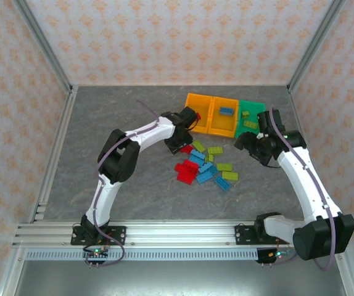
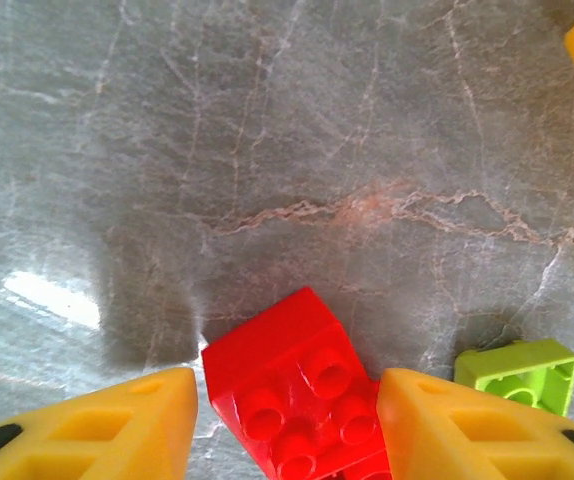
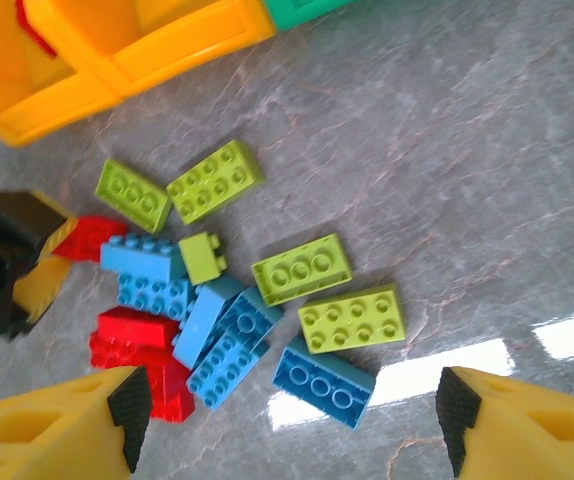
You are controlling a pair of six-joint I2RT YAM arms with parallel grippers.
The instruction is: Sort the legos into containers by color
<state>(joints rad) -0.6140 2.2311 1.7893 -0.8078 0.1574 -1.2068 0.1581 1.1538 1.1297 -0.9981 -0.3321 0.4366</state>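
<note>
Red, blue and yellow-green legos (image 1: 205, 165) lie in a loose pile in the middle of the table. My left gripper (image 2: 287, 420) is open low over the pile's far left, its yellow fingers (image 2: 117, 425) straddling a tilted red lego (image 2: 287, 385); a thin gap shows on the left side. My right gripper (image 3: 292, 420) hangs wide open above the pile, holding nothing, over a blue lego (image 3: 324, 382) and a yellow-green one (image 3: 352, 318). The containers stand at the back: two orange bins (image 1: 197, 102) (image 1: 224, 126) and a green bin (image 1: 251, 106). The middle bin holds a blue lego (image 1: 226, 111).
Yellow-green legos (image 1: 250, 123) lie in the green bin and something red (image 3: 32, 25) in the left orange bin. A small yellow-green lego (image 2: 519, 372) sits right of my left fingers. Metal frame posts and patterned walls ring the grey marbled table (image 1: 121, 111).
</note>
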